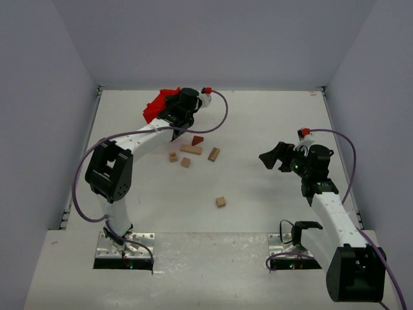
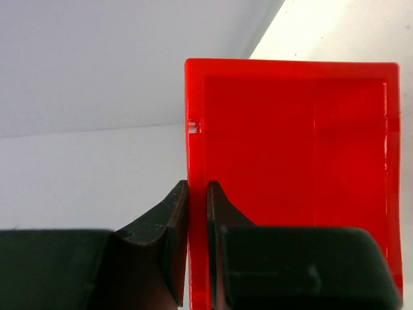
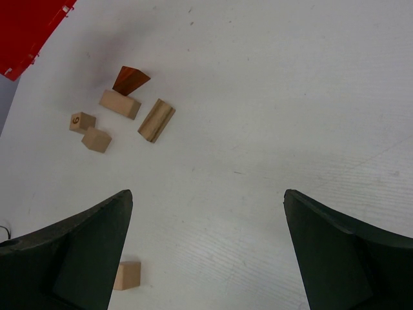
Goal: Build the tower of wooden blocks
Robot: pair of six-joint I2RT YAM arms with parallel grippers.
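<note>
Several loose wooden pieces lie on the table: a reddish-brown wedge (image 1: 197, 139), a pale slab (image 1: 191, 149), a second slab (image 1: 213, 154), two small cubes (image 1: 173, 156) (image 1: 186, 162), and one lone cube (image 1: 221, 201) nearer me. They also show in the right wrist view: the wedge (image 3: 130, 79), the slabs (image 3: 119, 103) (image 3: 156, 120), the lone cube (image 3: 128, 276). My left gripper (image 2: 197, 194) is shut on the wall of the red bin (image 2: 290, 161), held tipped at the back left (image 1: 157, 105). My right gripper (image 3: 208, 200) is open and empty, right of the pieces (image 1: 276, 157).
White walls enclose the table on three sides. The left arm's cable loops over the table's left side (image 1: 84, 168). The red bin's corner shows at the top left of the right wrist view (image 3: 26, 32).
</note>
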